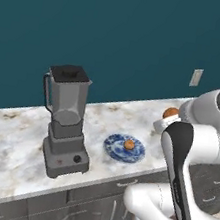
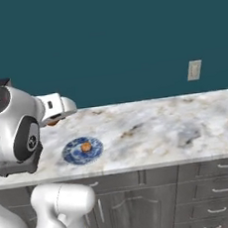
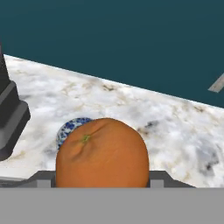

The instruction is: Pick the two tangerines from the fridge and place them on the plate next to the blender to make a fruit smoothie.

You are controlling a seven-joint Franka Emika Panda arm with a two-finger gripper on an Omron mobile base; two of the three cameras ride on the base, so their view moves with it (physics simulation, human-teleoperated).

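Gripping one tangerine (image 3: 102, 153) in the claw (image 1: 167, 117) above the marble worktop (image 2: 157, 126), right of the blender (image 1: 65, 120), with the other tangerine (image 1: 129, 144) sitting on the blue-and-white plate (image 1: 115, 150).

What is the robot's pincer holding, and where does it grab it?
The pincer holds a tangerine, squeezed by its two opposite sides, above the counter.
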